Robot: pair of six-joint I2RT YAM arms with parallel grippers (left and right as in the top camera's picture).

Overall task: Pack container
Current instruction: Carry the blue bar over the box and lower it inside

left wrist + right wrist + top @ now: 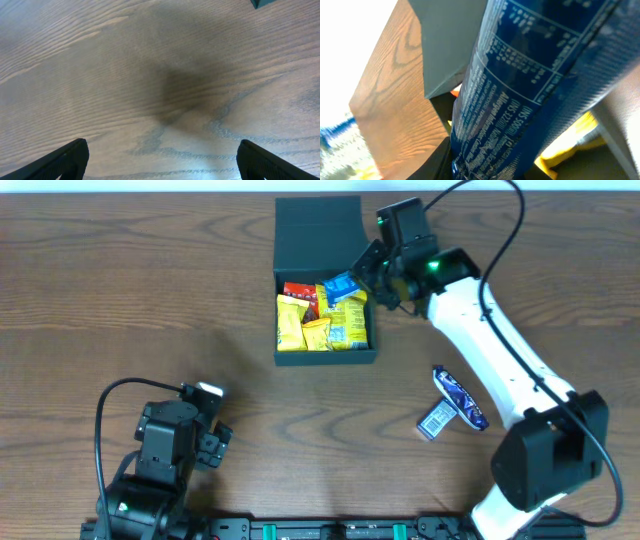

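The container [326, 360] stands at the back middle of the table, a dark shallow box with its flap lid [318, 230] thrown open behind it. Yellow packets [305, 325] and a red one [298, 290] lie inside. My right gripper [372, 280] hangs over the box's right rim, shut on a blue packet [342, 287] that reaches in over the others. In the right wrist view that blue packet [530, 85] fills the frame between my fingers [437, 160], with the lid [450, 45] and yellow packets [570, 140] behind. My left gripper [215, 435] rests open near the front left, over bare wood [162, 160].
Right of the box, a dark blue wrapped bar [462, 397] and a small white-and-blue packet [436, 421] lie on the wood beside my right arm [490, 330]. A corner of the container [262, 3] shows at the top of the left wrist view.
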